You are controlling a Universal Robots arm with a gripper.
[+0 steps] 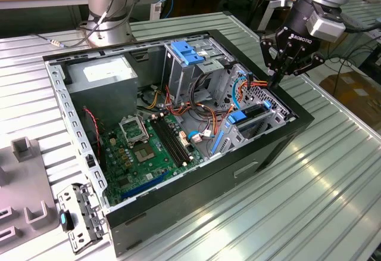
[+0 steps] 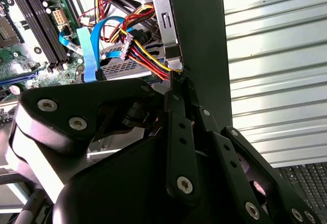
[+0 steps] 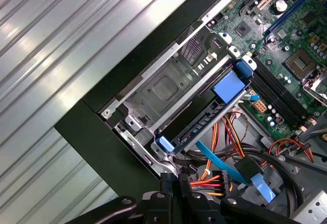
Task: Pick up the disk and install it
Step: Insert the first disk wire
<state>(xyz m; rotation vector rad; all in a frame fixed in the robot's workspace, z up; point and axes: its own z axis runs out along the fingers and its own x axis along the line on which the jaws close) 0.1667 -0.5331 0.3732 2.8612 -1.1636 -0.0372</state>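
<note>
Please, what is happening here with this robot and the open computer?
A robot arm's gripper is at the wall of the open computer case on the exterior view's right, beside the drive cage. It looks shut, probably gripping the case's edge. What is probably the disk, on blue rails, sits in that cage.

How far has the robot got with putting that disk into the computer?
Nearly done, it seems: the disk with its blue rails already sits in the drive cage. The gripper has its fingers closed, probably on the edge of the case. Left: whether the disk is fully seated, I cannot tell.
</note>
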